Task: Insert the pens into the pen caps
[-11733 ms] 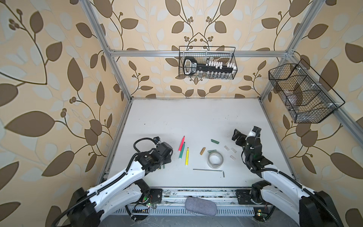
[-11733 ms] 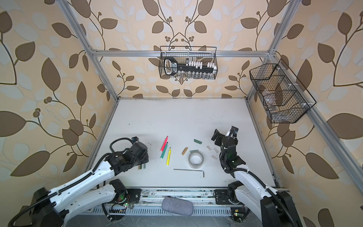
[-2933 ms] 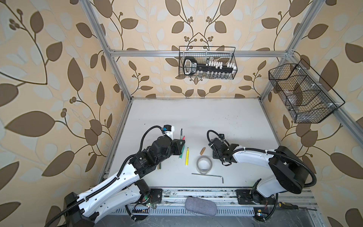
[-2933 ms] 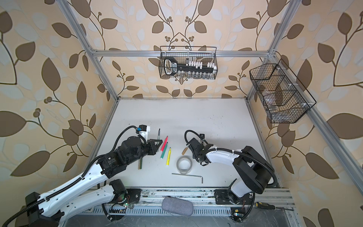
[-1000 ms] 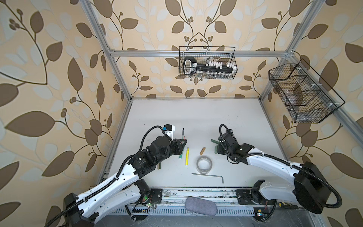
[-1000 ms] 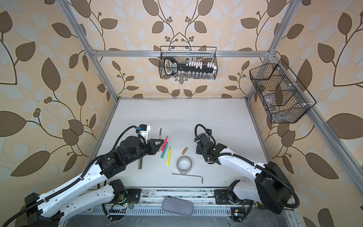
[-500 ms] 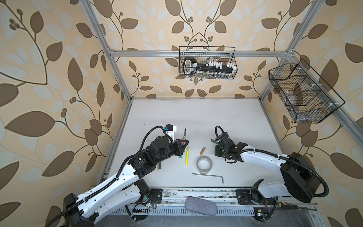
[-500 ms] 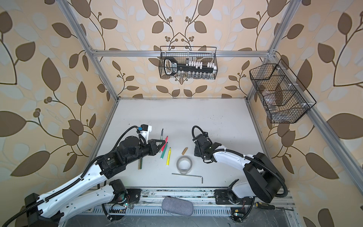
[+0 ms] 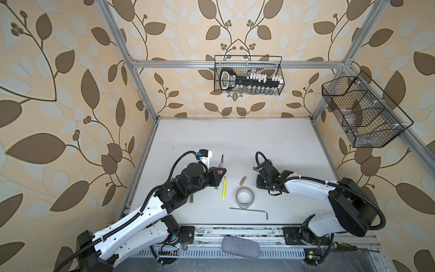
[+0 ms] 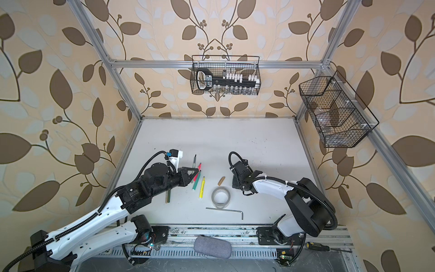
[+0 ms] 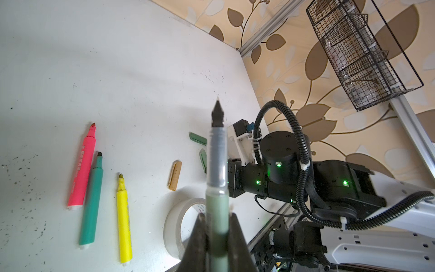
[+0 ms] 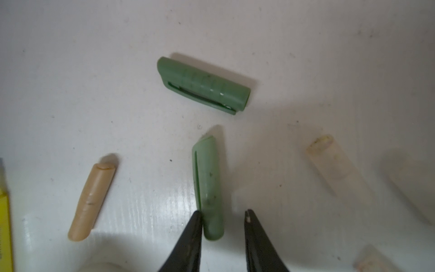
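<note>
Left of the tape roll (image 11: 173, 223), the left jaws are clamping the grey-green pen (image 11: 217, 164), nib raised. Right of the roll, the right jaws are standing apart astride a pale green cap (image 12: 208, 169) on the desk (image 12: 94, 70), one touching it. Cap pickup, I'd judge: pinching next, then meeting the nib. The clear caps (image 12: 334, 162) are showing only blurred.

A slim grey-green pen (image 9: 221, 161) is gripped in the jaws of the left gripper (image 9: 220, 171), dark tip pointed toward the back wall. A yellow marker (image 9: 224, 188) is laid just beside it on the white bench (image 9: 235, 141), with a short tan cap (image 9: 243, 180), a roll of clear tape (image 9: 245, 197) and a silver L-shaped hex key (image 9: 249, 210) nearby. The right gripper (image 9: 260, 183) is held low, right of the tan cap, its jaws hidden.
</note>
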Motion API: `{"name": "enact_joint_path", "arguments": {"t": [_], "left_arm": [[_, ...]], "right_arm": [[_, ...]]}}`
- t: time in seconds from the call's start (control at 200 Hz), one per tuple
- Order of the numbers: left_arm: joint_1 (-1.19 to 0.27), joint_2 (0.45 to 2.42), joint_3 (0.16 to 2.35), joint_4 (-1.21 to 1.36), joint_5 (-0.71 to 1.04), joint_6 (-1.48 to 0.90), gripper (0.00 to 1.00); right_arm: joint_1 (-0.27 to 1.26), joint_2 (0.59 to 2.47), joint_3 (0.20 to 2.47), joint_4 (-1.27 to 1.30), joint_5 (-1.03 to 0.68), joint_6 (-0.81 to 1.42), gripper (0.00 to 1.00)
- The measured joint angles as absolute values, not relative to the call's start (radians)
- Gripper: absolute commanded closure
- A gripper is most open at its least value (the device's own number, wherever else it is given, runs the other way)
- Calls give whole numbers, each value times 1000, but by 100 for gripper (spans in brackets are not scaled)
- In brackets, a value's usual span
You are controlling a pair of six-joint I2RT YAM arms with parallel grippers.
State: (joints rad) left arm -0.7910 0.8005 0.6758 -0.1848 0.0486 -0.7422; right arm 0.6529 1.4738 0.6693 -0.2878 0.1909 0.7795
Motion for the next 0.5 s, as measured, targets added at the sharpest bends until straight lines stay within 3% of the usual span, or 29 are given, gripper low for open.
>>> {"name": "enact_joint_path", "arguments": {"t": [0.5], "left_arm": [[-791,801,676,-191,49,-743,100]], "right_arm": [[657,1560,743,-300,258,768,73]]}}
